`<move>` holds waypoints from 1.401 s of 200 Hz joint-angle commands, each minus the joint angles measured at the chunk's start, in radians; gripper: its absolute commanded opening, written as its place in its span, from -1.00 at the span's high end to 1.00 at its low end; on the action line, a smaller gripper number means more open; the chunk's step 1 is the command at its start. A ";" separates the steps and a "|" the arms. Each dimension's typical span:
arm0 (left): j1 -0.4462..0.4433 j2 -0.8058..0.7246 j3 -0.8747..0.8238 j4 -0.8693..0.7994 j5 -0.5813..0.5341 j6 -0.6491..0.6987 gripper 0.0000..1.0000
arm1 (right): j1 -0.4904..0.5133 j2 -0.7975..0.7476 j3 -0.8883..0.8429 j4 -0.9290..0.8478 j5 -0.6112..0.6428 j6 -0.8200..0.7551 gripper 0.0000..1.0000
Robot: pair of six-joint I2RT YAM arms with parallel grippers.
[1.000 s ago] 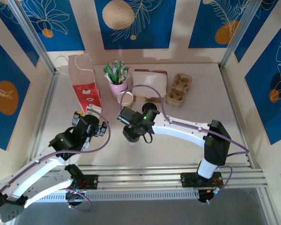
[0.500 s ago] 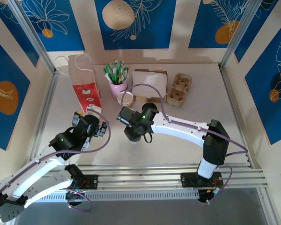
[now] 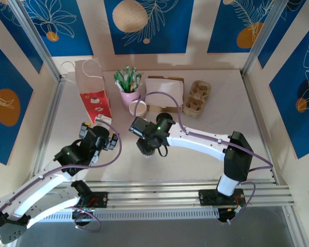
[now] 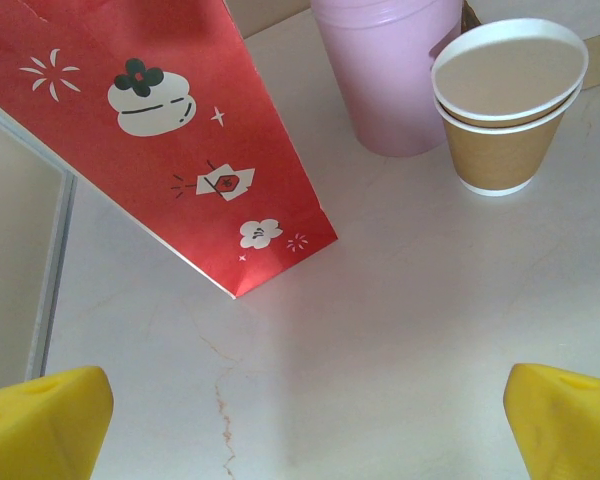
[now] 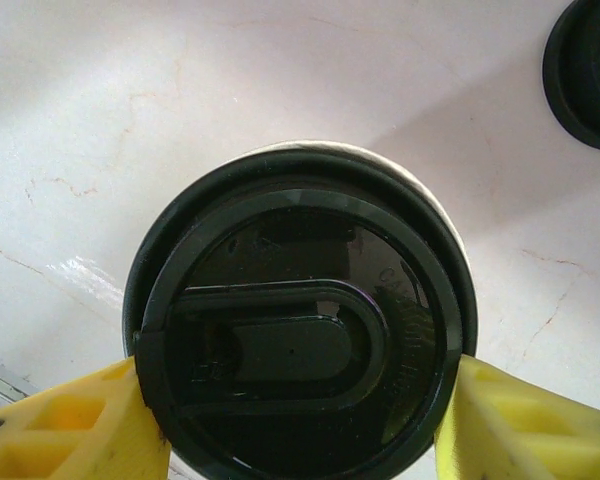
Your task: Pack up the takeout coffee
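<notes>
Right claw (image 5: 298, 425): clenched on takeout coffee (image 5: 300, 310), small tan kraft paper cup with round black plastic lid, gripped at lid rim from both sides. Cup axis upright, mid-frame in top view, above pale marble counter (image 5: 180, 80). Left claw (image 4: 302, 425): released, empty, nearer tall red paper bag (image 3: 91, 92). Bag lies upper left of cup; judged carry direction: up-left.
</notes>
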 commanded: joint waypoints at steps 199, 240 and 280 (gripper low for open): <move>0.011 0.005 0.005 -0.015 0.019 0.002 -1.00 | -0.004 0.106 -0.140 -0.036 -0.097 0.086 -0.19; 0.012 0.007 0.007 -0.015 0.024 0.002 -1.00 | -0.004 0.136 -0.150 -0.052 -0.091 0.099 -0.19; 0.012 0.009 0.007 -0.016 0.025 0.002 -1.00 | 0.004 0.154 -0.176 -0.040 -0.079 0.118 -0.19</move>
